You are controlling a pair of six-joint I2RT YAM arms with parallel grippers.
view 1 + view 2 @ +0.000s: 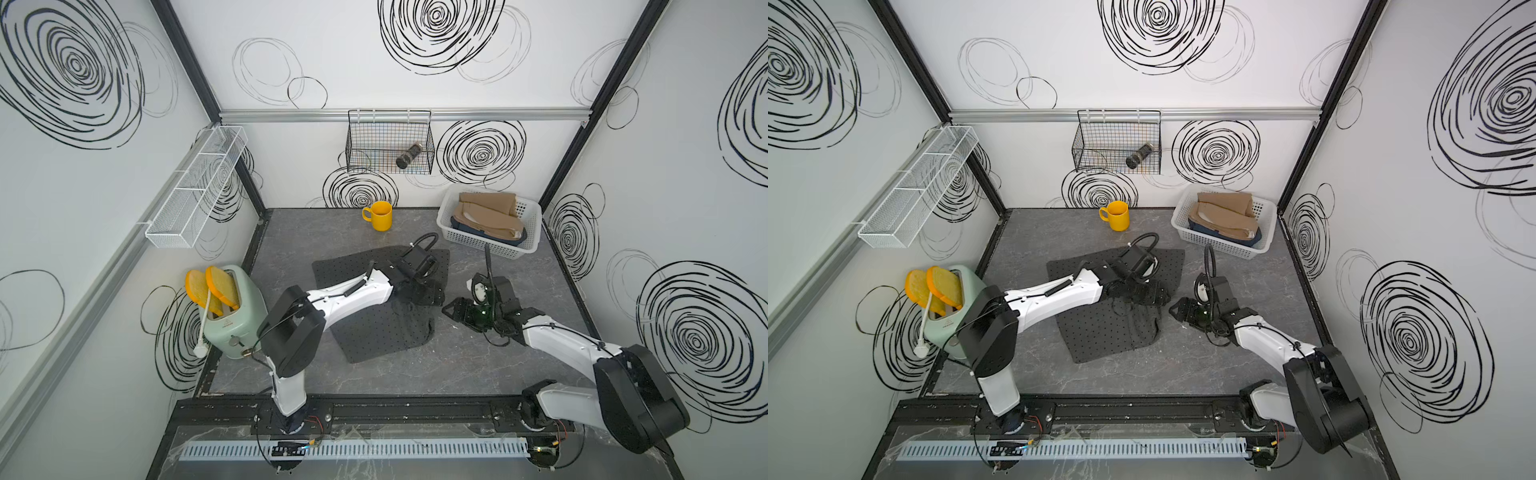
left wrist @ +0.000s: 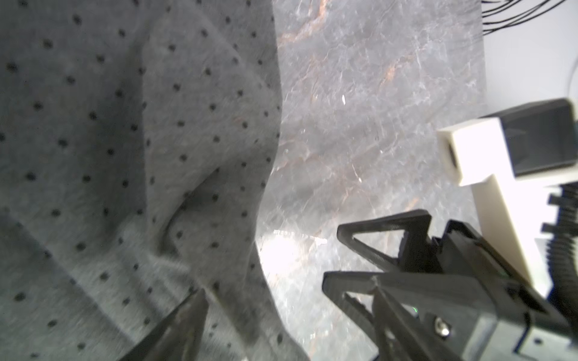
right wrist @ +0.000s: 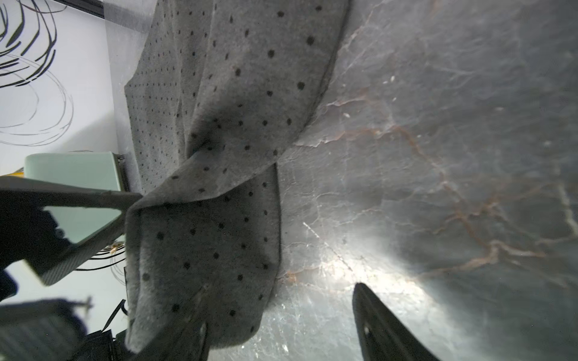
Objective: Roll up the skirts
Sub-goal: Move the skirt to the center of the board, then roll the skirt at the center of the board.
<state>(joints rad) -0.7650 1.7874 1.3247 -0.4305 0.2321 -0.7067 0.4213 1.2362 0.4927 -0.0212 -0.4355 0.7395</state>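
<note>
Both top views show the dotted grey skirt (image 1: 386, 336) spread on the table (image 1: 478, 374), one edge bunched over, with the left claw (image 1: 430, 297) and right claw (image 1: 451, 309) both wide open and holding nothing, so rolling has hardly started and next calls for pinching that edge.

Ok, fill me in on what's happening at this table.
Two robot arms are working on the dotted grey skirt. It lies spread on the table, with its right edge folded over and bunched. The left gripper sits over that fold and appears open. The right gripper is open just beside the skirt's edge. No proper roll is formed yet. The tan skirt and the denim skirt lie in the white basket at the back.
</note>
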